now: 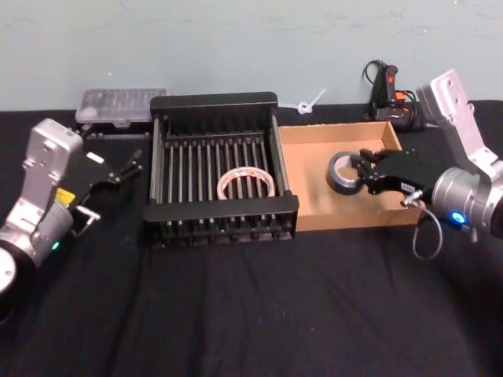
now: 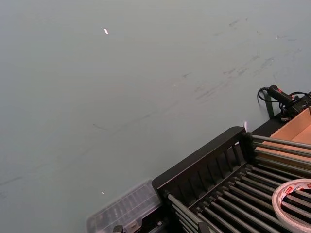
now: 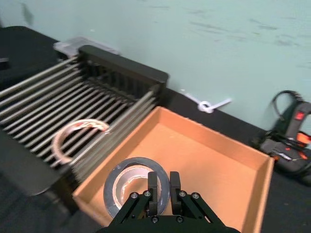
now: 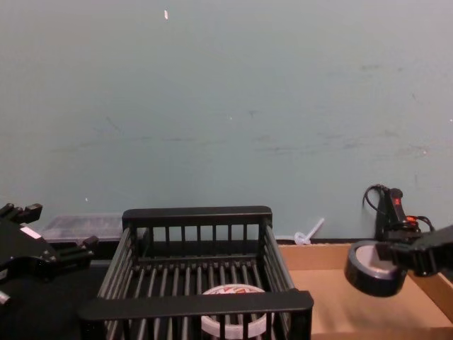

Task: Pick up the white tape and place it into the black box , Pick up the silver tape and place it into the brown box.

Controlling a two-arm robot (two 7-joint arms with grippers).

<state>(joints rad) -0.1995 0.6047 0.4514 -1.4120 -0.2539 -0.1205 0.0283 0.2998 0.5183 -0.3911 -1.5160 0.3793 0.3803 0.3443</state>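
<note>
Head view: the white tape (image 1: 246,183) lies flat on the barred floor of the black box (image 1: 222,211). Beside it on the right stands the brown box (image 1: 314,212). The right gripper (image 1: 366,170) reaches over the brown box with its fingers clamped on the silver tape (image 1: 343,173). The left gripper (image 1: 126,168) hangs left of the black box, fingers spread, holding nothing.

Left wrist view: the white tape (image 2: 297,200) rests on the bars inside the black box (image 2: 204,160).

Right wrist view: the right gripper (image 3: 160,183) pinches the wall of the silver tape (image 3: 132,188) above the brown box (image 3: 204,160).

Chest view: the silver tape (image 4: 374,269) is held tilted, clear of the brown box floor (image 4: 347,312).
</note>
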